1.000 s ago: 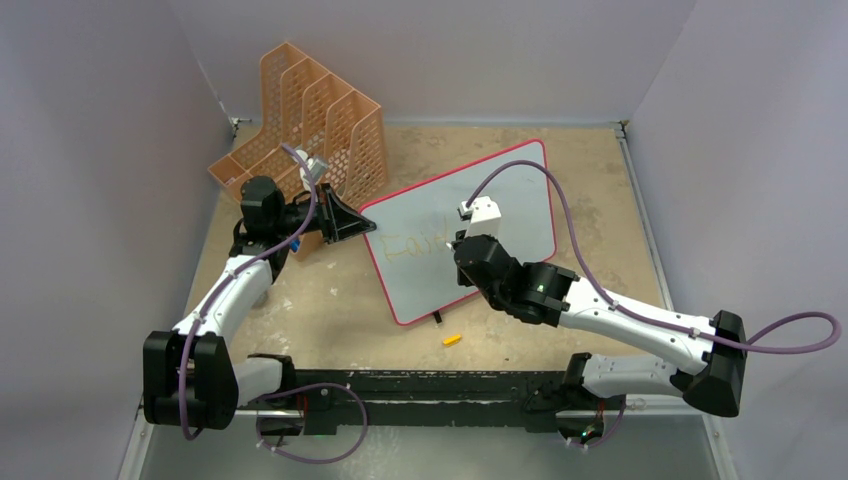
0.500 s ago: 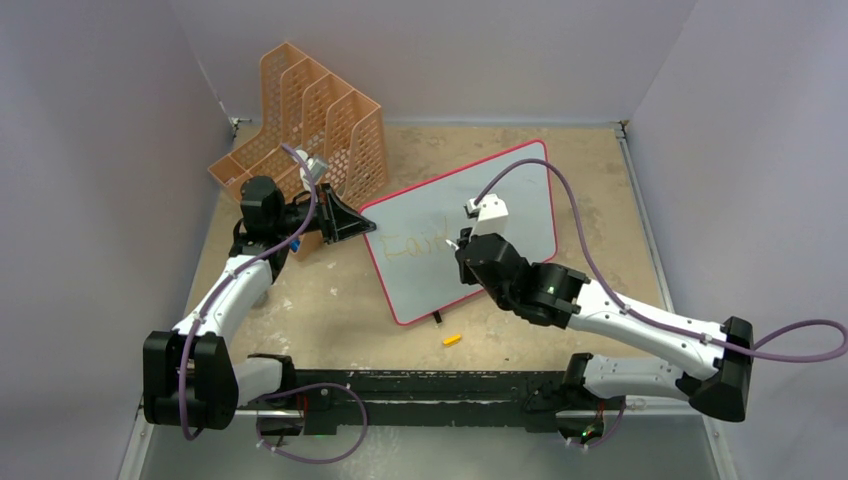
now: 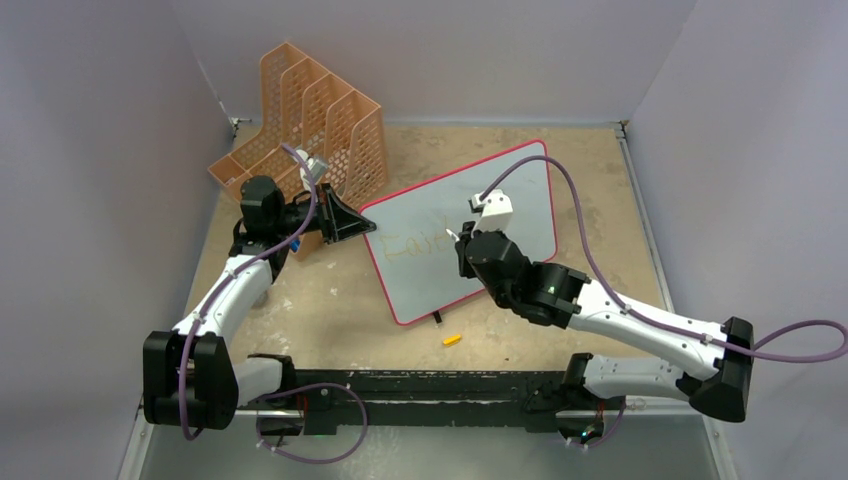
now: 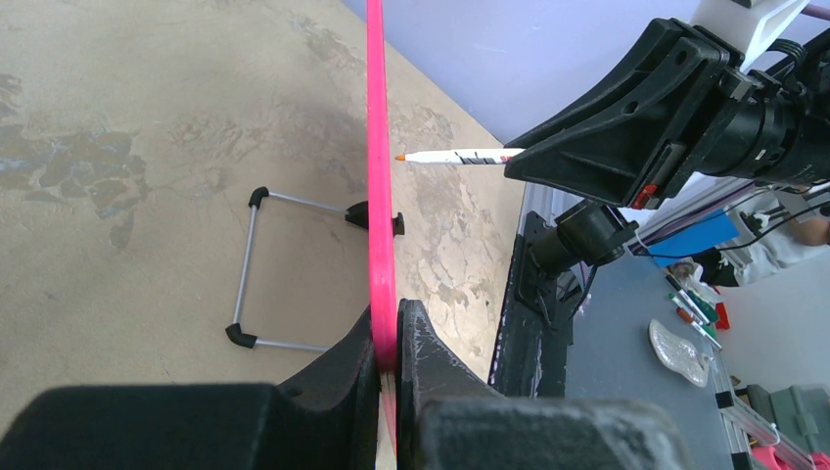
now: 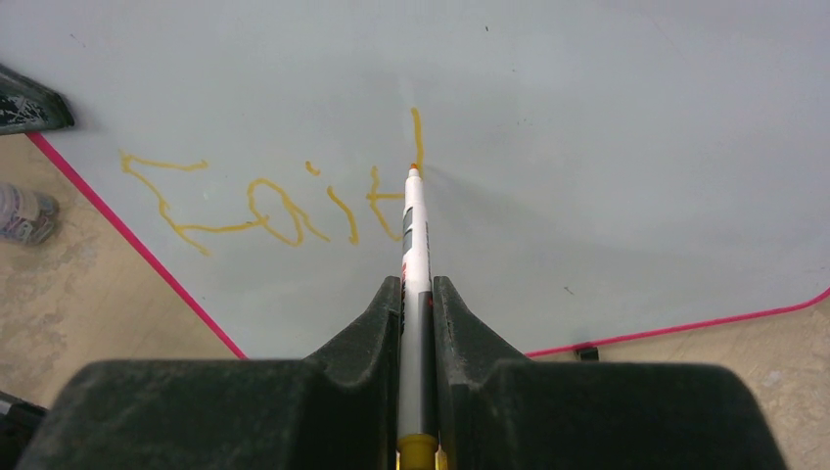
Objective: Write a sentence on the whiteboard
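The whiteboard (image 3: 510, 200), pale with a pink frame, stands tilted mid-table. My left gripper (image 3: 362, 226) is shut on its left frame edge (image 4: 376, 147), with the jaws pinching the pink rim. The sentence (image 5: 264, 211) is in yellow-orange letters reading "Fait", plus a short vertical stroke; it shows faintly in the top view (image 3: 415, 245). My right gripper (image 5: 418, 294) is shut on a white marker (image 5: 415, 235). The marker's orange tip is at the lower end of that stroke, right at the board's face. The marker also shows in the left wrist view (image 4: 455, 156).
An orange perforated file rack (image 3: 310, 130) stands at the back left, just behind my left gripper. A small orange marker cap (image 3: 452, 340) lies on the table in front of the board. The board's wire stand (image 4: 250, 269) juts out behind it. Walls enclose three sides.
My right gripper has moved slightly upward with the marker. The left gripper and the board have not moved.
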Controlling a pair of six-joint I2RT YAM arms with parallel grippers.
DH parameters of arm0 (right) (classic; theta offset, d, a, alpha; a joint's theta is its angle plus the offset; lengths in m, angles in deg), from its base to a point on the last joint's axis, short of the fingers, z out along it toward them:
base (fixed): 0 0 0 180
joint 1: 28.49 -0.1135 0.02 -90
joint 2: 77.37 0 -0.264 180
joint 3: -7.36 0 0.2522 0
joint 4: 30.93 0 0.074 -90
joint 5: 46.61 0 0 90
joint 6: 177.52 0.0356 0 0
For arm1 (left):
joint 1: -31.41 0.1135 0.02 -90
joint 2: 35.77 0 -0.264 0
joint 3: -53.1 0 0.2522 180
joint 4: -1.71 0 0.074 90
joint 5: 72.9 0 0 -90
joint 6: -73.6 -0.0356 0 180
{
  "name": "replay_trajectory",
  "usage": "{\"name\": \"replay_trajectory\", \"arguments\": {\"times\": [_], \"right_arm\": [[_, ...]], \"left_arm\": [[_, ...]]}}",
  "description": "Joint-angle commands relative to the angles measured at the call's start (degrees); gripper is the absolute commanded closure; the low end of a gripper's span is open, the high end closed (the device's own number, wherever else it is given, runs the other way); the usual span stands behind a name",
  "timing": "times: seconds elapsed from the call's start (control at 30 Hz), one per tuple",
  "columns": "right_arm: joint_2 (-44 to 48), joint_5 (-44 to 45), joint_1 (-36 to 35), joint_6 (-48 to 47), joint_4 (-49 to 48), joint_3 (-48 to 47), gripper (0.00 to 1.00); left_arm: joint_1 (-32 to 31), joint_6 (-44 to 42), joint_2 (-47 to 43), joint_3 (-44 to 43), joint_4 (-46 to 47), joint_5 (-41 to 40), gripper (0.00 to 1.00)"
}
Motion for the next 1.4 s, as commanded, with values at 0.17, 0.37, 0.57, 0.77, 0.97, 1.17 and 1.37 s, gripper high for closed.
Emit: {"name": "replay_trajectory", "arguments": {"times": [0.17, 0.37, 0.57, 0.77, 0.97, 1.17, 1.37], "right_arm": [[-0.77, 2.84, 0.17, -0.77, -3.91, 0.52, 1.0], [-1.28, 3.0, 0.19, -0.79, -4.03, 0.79, 1.0], [-1.38, 4.07, 0.25, -0.77, -3.92, 1.57, 1.0], [-1.46, 5.34, 0.71, -0.3, -3.21, 1.72, 1.0], [-1.21, 6.0, 1.25, 1.21, -1.39, 1.9, 1.0], [-0.85, 4.93, 1.27, 2.0, -0.17, 2.35, 1.0], [-0.5, 3.63, 1.27, 2.93, 0.7, 3.17, 1.0]], "left_arm": [[-0.12, -3.37, 0.15, -1.79, 1.36, 2.59, 1.0], [-0.13, -3.37, 0.11, -1.8, 1.36, 2.58, 1.0], [-0.12, -3.46, 0.07, -1.79, 1.32, 2.58, 1.0], [-0.12, -3.46, 0.02, -1.79, 1.27, 2.59, 1.0], [-0.12, -3.46, -0.04, -1.79, 1.27, 2.59, 1.0], [-0.12, -3.55, -0.11, -1.79, 1.19, 2.5, 1.0], [-0.12, -3.55, -0.11, -1.79, 1.19, 2.41, 1.0]]}}
